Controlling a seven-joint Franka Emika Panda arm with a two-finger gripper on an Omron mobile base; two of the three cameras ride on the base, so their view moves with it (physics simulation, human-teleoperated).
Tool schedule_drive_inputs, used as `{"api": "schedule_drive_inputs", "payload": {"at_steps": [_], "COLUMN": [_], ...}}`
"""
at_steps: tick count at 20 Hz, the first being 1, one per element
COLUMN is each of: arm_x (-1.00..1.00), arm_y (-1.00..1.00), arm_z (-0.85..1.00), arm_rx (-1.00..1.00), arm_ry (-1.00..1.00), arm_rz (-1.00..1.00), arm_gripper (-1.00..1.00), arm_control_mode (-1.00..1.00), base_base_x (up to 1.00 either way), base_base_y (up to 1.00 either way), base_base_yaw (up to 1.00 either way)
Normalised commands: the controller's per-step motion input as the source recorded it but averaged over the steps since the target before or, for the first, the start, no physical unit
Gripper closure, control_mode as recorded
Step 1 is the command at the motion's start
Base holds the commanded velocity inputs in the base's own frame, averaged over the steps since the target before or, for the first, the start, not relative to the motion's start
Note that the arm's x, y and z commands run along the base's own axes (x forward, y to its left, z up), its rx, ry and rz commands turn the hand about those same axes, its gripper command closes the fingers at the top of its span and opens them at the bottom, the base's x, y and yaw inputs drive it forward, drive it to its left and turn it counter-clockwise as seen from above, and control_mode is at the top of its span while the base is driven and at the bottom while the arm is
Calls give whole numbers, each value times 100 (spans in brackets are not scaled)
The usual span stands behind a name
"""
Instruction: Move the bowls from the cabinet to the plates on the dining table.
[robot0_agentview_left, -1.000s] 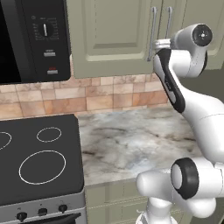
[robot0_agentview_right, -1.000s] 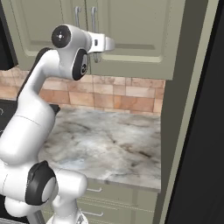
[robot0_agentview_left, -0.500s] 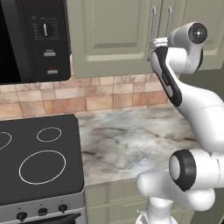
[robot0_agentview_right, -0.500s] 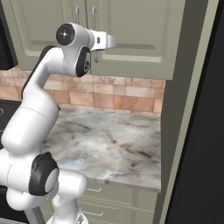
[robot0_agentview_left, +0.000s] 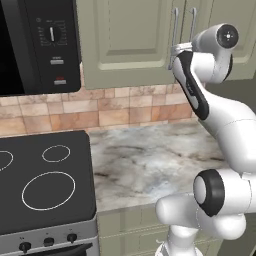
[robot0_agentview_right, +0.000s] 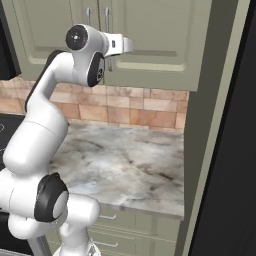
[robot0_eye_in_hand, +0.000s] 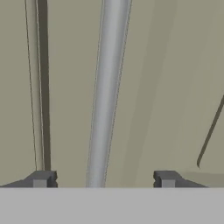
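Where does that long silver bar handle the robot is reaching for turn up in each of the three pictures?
Left base view: the long silver bar handle is top right, on the sage-green cabinet door, beside the white arm.
Right base view: top centre, the right-hand bar of the pair, just behind the hand.
Hand view: upright down the middle, between the two dark fingertips.
Shared landmark: the dark seam between the two doors.

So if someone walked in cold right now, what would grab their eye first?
The white arm reaching up to the closed sage-green cabinet, its gripper spread to either side of a long silver bar handle without clamping it. Below lie the bare marble worktop and, to the left, the black stove under a tan tile backsplash.
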Motion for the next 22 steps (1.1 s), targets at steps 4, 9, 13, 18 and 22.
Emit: {"api": "schedule_drive_inputs", "payload": {"at_steps": [4,9,13,18,22], "arm_x": [2,-42,-65,-75,-80], "arm_y": [0,-3,-16,-24,-32], "arm_z": [0,1,4,6,7], "arm_rx": [2,6,6,7,9], "arm_ry": [0,-7,-12,-14,-14], "arm_rz": [0,0,0,0,0], "arm_gripper": [100,100,100,100,100], "arm_control_mode": [-100,-100,-100,-100,-100], "base_base_x": [0,0,0,0,0], "base_base_y": [0,0,0,0,0], "base_base_yaw": [0,0,0,0,0]}}
